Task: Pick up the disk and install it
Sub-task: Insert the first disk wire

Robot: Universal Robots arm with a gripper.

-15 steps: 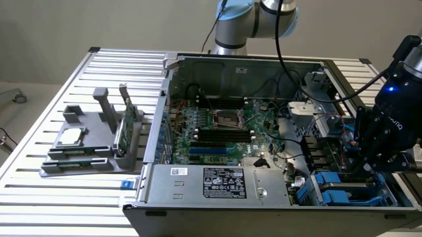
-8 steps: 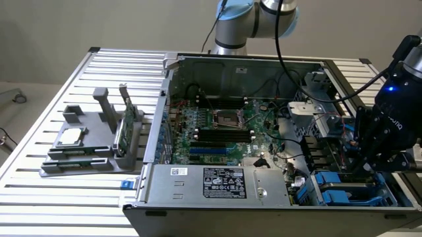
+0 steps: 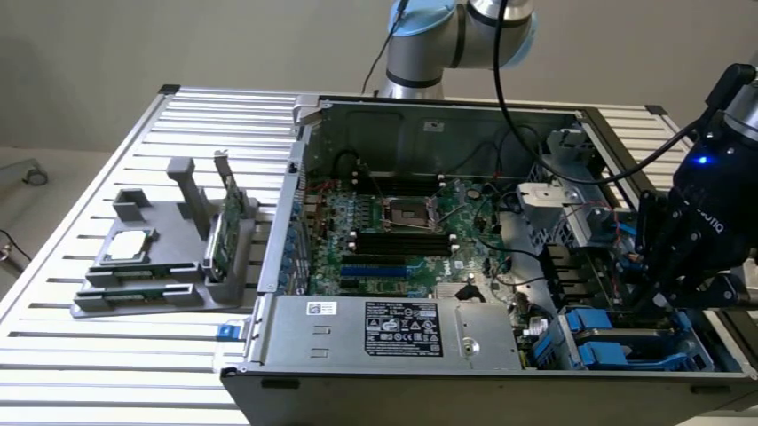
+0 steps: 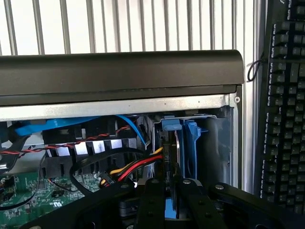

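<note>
- Install step in hand: black gripper [image 4: 170, 200], nearly closed, pinches the blue-framed silver metal disk [image 4: 177, 157] edge-on in the open black computer case's [image 3: 474, 355] drive bay, at four o'clock of the green motherboard [image 3: 391, 231].
- Seating calls for a straight, aligned push, I judge.

The arm [image 3: 456, 35] rises at the far edge of the table, and its black wrist [image 3: 711, 204] (one blue light on its side) reaches down. The gripper [image 4: 172, 191] points downward, its fingers [image 4: 153, 200] drawn close together around a thin edge-on plate.
</note>
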